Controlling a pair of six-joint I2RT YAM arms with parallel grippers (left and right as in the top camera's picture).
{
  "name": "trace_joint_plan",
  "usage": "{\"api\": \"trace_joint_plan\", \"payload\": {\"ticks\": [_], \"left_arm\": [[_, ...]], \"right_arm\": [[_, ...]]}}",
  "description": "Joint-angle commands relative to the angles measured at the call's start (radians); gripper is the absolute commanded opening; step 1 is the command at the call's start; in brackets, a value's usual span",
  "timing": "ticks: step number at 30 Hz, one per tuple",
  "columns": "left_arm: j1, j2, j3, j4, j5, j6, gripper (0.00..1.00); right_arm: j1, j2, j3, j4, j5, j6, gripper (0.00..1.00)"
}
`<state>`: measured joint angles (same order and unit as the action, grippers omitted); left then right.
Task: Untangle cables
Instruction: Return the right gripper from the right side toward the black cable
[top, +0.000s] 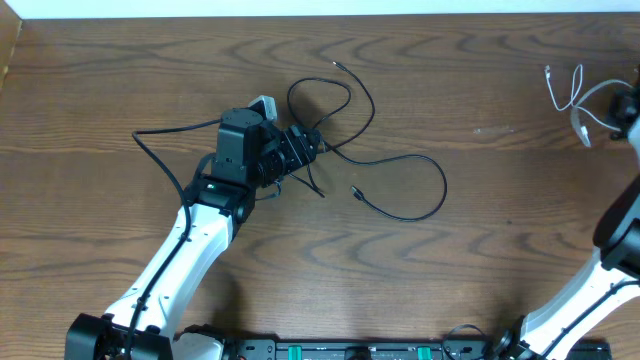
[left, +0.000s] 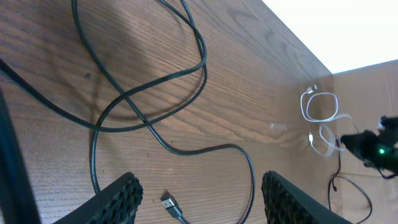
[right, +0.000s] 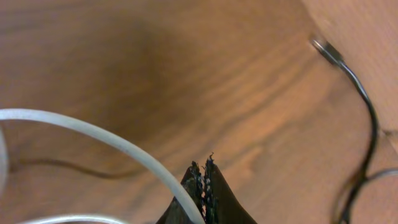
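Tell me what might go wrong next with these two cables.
1. The black cable crosses over itself in front of the open left end effector. Closing on the wrong strand and pulling may tighten the loop instead of freeing it.
2. The white cable is held in the shut right end effector. A sideways move might drag it along.

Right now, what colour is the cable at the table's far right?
The cable is white, clearest in the overhead view.
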<state>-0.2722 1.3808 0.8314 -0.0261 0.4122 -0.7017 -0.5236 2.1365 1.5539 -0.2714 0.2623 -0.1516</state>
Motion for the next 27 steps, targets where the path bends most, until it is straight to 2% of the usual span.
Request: {"api": "trace_joint_plan", "payload": {"ticks": [1,2,3,4,5,7,8,9,10,13,16,20,22,26,27], "left_arm": [[-0.002,0.005,0.014,0.000,-0.013,0.013,0.63],[-0.002,0.005,0.014,0.000,-0.013,0.013,0.63],[-0.002,0.005,0.014,0.000,-0.013,0.013,0.63],[-0.002,0.005,0.014,0.000,-0.013,0.013,0.63],[-0.002,0.005,0.014,0.000,-0.013,0.013,0.63],[-0.002,0.005,0.014,0.000,-0.027,0.015,0.60],[-0.002,0.005,0.014,0.000,-0.046,0.030,0.32],[-0.002,0.005,0.014,0.000,-0.056,0.036,0.14],[-0.002,0.005,0.014,0.000,-0.063,0.036,0.08],[-0.002,0.005,0.014,0.010,-0.063,0.020,0.08],[-0.002,0.005,0.014,0.033,-0.062,-0.142,0.08],[-0.002,0.005,0.014,0.028,-0.003,-0.681,0.08],[-0.002,0.005,0.014,0.056,0.095,-0.821,0.08],[-0.002,0.005,0.014,0.216,0.296,-0.840,0.08],[-0.002,0.005,0.014,0.295,0.349,-0.824,0.07]], "right_arm": [[-0.060,0.020,0.003,-0.027,-0.014,0.110,0.01],[-0.073,0.024,0.003,-0.045,-0.025,0.166,0.12],[-0.092,0.023,0.003,-0.071,-0.095,0.208,0.68],[-0.100,0.016,0.003,-0.081,-0.158,0.207,0.90],[-0.106,0.008,0.004,-0.092,-0.226,0.206,0.99],[-0.114,-0.037,0.004,-0.116,-0.425,0.207,0.99],[-0.114,-0.066,0.004,-0.117,-0.527,0.207,0.99],[-0.114,-0.090,0.004,-0.115,-0.596,0.207,0.99],[-0.113,-0.125,0.004,-0.113,-0.680,0.207,0.99],[-0.106,-0.230,0.004,-0.106,-0.800,0.208,0.99],[-0.090,-0.363,0.004,-0.126,-0.780,0.207,0.99],[-0.063,-0.564,0.004,-0.183,-0.717,0.208,0.99],[-0.060,-0.623,0.004,-0.201,-0.709,0.209,0.99],[-0.060,-0.713,0.004,-0.201,-0.698,0.266,0.99],[-0.060,-0.722,0.004,-0.201,-0.698,0.291,0.99]]}}
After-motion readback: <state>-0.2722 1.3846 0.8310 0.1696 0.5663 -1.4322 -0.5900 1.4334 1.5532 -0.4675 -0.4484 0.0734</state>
